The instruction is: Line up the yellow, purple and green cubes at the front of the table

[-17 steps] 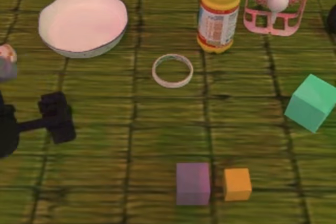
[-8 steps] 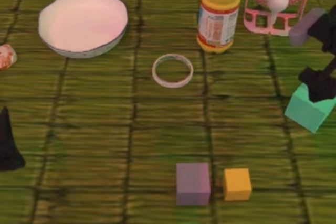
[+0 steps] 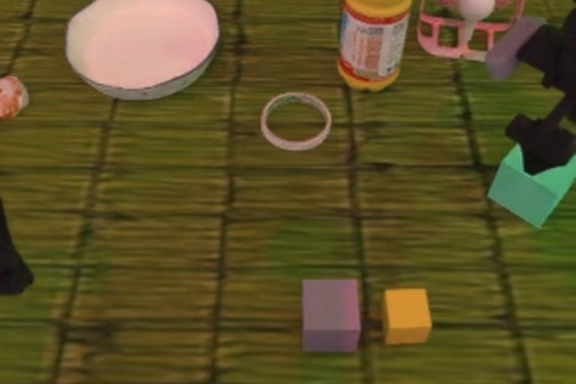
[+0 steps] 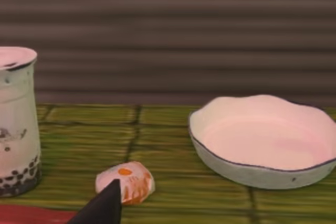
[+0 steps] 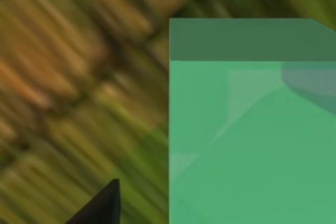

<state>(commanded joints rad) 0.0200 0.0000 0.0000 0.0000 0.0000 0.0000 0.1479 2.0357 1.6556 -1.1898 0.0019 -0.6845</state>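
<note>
My right gripper (image 3: 543,152) reaches down from the far right edge directly over the green cube (image 3: 525,193) at the table's (image 3: 180,222) right side (whether its fingers are closed I cannot tell), while the purple cube (image 3: 331,314) and yellow cube (image 3: 407,316) sit side by side at the front and my left arm (image 3: 11,258) rests at the left edge.

Right arm (image 3: 556,51) is showing matte black links with a dull grey-purple cylindrical segment near the wrist; right gripper (image 3: 543,147) is appearing as a blocky black body. Left arm (image 3: 9,254) is showing only a black tapering shape at the table's left edge. Each wrist view is catching one black pointed fingertip (image 5: 100,205).
</note>
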